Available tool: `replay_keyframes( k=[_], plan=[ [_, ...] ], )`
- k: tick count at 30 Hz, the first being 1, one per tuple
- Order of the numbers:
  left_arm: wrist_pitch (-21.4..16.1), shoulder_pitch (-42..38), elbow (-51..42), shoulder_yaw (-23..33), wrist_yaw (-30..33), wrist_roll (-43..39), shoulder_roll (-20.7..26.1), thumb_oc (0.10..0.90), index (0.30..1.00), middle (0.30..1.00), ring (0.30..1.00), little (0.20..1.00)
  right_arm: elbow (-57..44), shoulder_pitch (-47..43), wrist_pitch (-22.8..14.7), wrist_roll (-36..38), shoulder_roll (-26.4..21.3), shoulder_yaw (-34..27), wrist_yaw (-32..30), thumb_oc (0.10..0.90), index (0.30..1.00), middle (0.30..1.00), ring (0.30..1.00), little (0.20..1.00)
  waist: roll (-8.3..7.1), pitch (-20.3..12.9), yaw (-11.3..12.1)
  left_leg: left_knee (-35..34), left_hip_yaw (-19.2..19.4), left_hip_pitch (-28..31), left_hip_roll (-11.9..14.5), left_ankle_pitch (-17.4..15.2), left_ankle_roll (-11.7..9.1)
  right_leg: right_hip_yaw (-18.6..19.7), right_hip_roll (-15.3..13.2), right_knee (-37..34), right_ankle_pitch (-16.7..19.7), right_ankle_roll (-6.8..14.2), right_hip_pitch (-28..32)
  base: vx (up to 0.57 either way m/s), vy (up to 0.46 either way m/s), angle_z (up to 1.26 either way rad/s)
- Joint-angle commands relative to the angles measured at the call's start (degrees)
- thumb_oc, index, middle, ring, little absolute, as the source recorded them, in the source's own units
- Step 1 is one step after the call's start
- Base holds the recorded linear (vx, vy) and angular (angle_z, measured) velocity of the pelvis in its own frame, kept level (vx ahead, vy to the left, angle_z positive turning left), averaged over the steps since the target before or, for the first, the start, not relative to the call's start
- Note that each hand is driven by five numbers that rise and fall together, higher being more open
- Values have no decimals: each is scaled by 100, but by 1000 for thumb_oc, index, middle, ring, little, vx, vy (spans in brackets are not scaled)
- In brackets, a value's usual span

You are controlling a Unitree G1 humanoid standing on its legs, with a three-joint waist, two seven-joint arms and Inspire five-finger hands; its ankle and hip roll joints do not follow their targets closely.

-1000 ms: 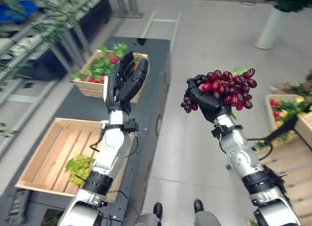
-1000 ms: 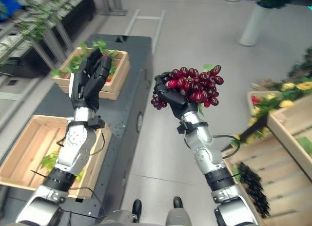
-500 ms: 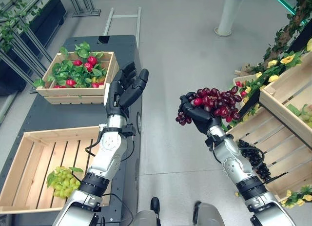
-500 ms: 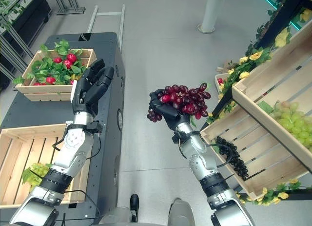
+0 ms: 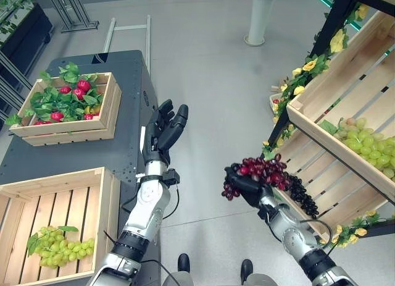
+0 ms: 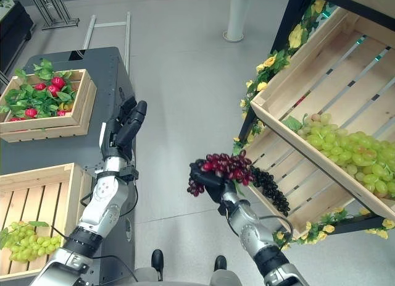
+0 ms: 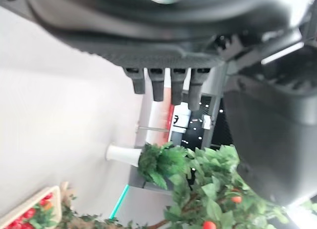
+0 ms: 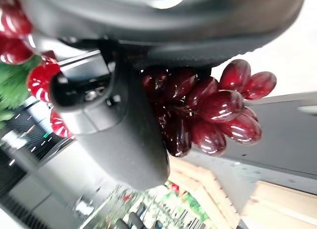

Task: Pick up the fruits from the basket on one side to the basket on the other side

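My right hand is shut on a bunch of dark red grapes, held over the floor just left of the lower shelf crate. The right wrist view shows the same red grapes clamped under the thumb. My left hand is raised, fingers straight and empty, beside the dark cart. On the cart stand a near wooden crate holding green grapes and a far crate of red fruit with leaves.
A slanted wooden shelf at the right carries an upper crate with green grapes and black grapes in the lower one. Yellow flowers and leaves trim the shelf post. A white planter stands on the floor far ahead.
The camera has swung right, bringing the shelf into view. My right hand with the red grapes has dropped lower, close to the lower shelf crate. The left hand stays raised.
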Motion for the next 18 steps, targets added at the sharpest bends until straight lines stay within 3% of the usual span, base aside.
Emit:
replay_keyframes(
  k=[1, 6, 12, 16, 18],
  plan=[
    [-450, 30, 379, -126, -162, 108, -89, 800, 900, 900, 900, 900, -199, -143, -471, 370, 472, -139, 433, 400, 300, 300, 300, 300, -89, -616, -78, 133, -229, 63, -533, -693, 286, 95, 2, 102, 10, -263, -11, 49, 9, -2],
    [-587, 477, 410, -162, -266, 145, -151, 800, 900, 900, 900, 900, -201, 243, -595, 411, 519, -273, 315, 400, 300, 300, 300, 300, -107, -498, -156, 229, -140, 95, -564, -779, 339, 189, -36, 186, 57, -224, -85, 45, 31, -3],
    [-435, 645, 579, -393, -163, 35, -162, 800, 900, 900, 900, 900, -171, 225, -914, 422, 480, -418, 75, 400, 300, 300, 300, 300, -157, -178, -224, 417, 28, -69, -638, -880, 438, 290, -136, 327, 219, -93, -433, -42, 49, -13],
    [-694, 539, 753, -365, 78, 148, 18, 800, 900, 900, 900, 900, -234, -182, -1127, 407, 408, -514, 145, 400, 300, 300, 300, 300, -117, 393, -121, 972, 355, -502, -523, -900, 506, -227, -399, 1725, 13, -33, -1198, -266, 1, -63],
    [-685, 356, 822, -354, 39, 245, 80, 800, 900, 900, 900, 900, -171, -400, -1281, 454, 373, -564, 168, 400, 300, 300, 300, 300, -116, 657, -103, 1363, 337, -763, -455, -992, 496, -108, -615, 2044, 105, -70, -1443, -250, -151, -61]
  ],
)
